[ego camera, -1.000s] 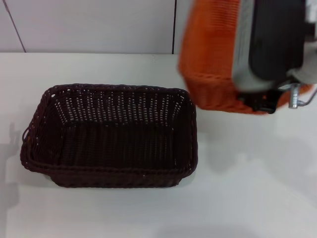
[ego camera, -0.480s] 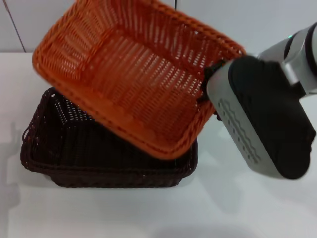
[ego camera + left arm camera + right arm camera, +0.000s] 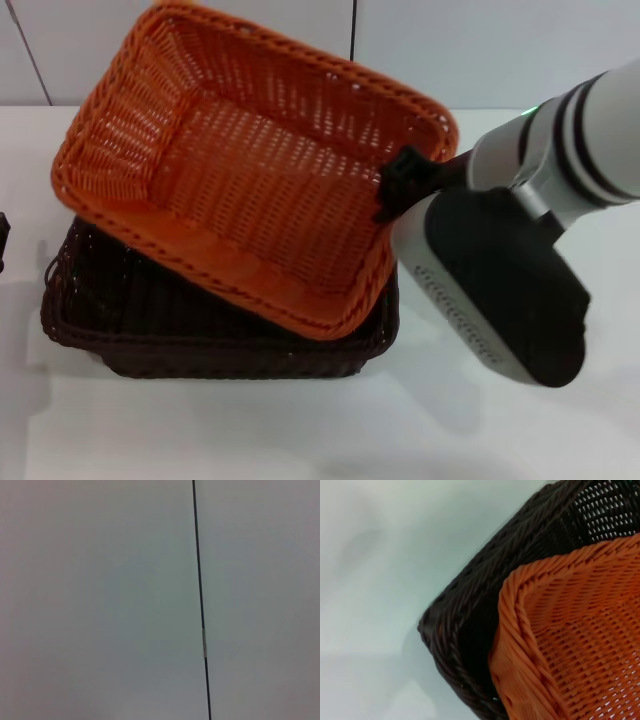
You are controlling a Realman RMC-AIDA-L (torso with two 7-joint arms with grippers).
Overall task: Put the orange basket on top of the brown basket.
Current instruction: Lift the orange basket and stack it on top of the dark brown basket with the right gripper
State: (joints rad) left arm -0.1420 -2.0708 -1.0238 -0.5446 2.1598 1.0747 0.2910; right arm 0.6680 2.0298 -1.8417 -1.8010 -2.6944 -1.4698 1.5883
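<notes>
From the head camera, the right gripper (image 3: 400, 187) pinches the braided rim of the orange basket (image 3: 250, 170) at its short right-hand wall, one black finger inside the rim and, as far as I can judge, the other outside it. The grip sits at one end only, so the basket hangs skewed from the fingers: it is tilted and turned out of line with the brown basket (image 3: 215, 340) under it. Holding it by the rim keeps the open top facing up, ready to sit on or in the lower basket. The corner nearest the camera overlaps the brown basket's front rim and seems to touch it, while the end farthest from the fingers rides higher and overhangs. It looks not yet squared up or let go. The bulky right wrist hides the table (image 3: 560, 430) just behind the fingers, and the orange basket covers most of the brown one's inside.

The left wrist camera shows only a pale wall with a dark seam (image 3: 200, 600). The left gripper shows only as a dark bit at the left edge of the head view, apparently parked away from the work.

The right wrist camera shows no fingers. An orange corner lies inside and above a brown corner, close enough that contact is likely, though the weave hides the actual meeting point.
</notes>
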